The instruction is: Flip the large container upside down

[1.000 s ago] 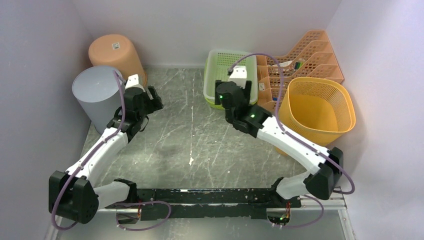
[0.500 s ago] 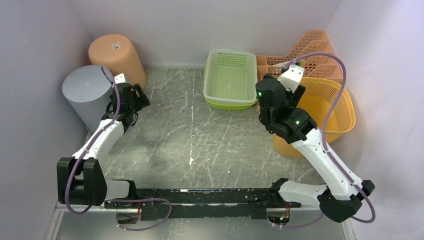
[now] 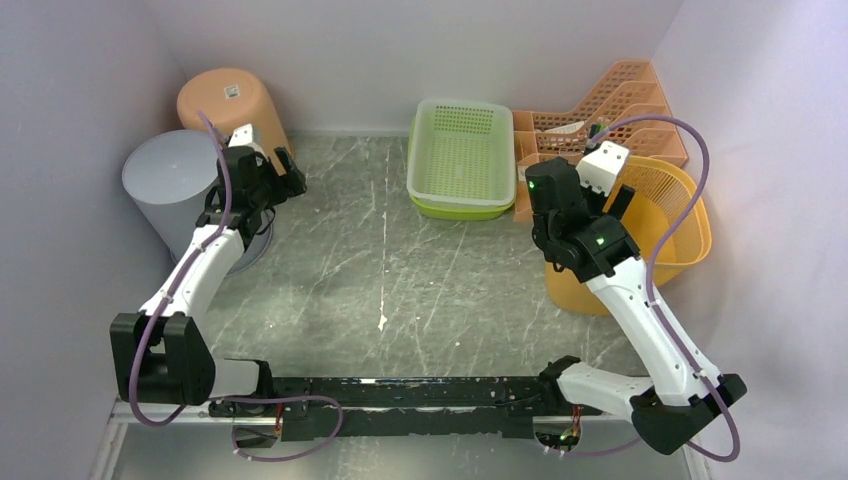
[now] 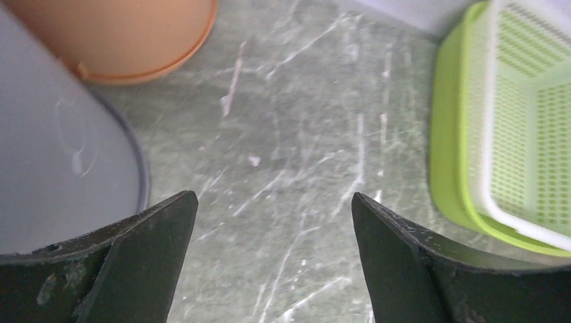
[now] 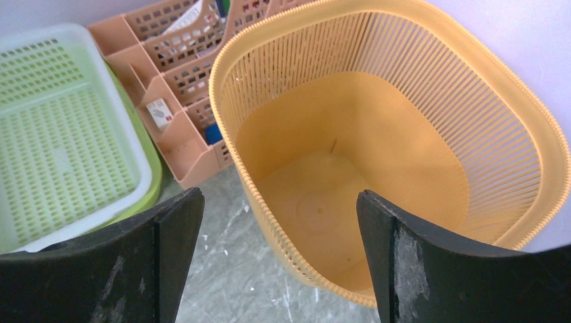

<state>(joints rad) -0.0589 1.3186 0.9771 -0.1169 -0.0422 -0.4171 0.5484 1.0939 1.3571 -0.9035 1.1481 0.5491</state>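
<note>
Your right tool [image 5: 279, 196] hangs released over the upright yellow basket [image 5: 431, 101] at the far right, poised for a rim grip. Your left tool [image 4: 273, 198], also released, moves quickly by the grey bin [image 4: 54, 155].

The yellow basket [image 5: 431, 87] looks like glossy slatted plastic, the table [image 3: 400, 260] like scuffed, grey-veined stone.

The grey-veined tabletop [image 3: 400, 260] carries five things, all toward its edges: an upturned grey bin [image 3: 175, 185] at ten o'clock, an upturned peach bin [image 3: 225, 100] at eleven, and a green tray [image 3: 460, 150] at twelve. A slotted orange organiser [image 3: 625, 95] sits at one, and just beside it at three is an upright yellow basket [image 3: 690, 245].
</note>
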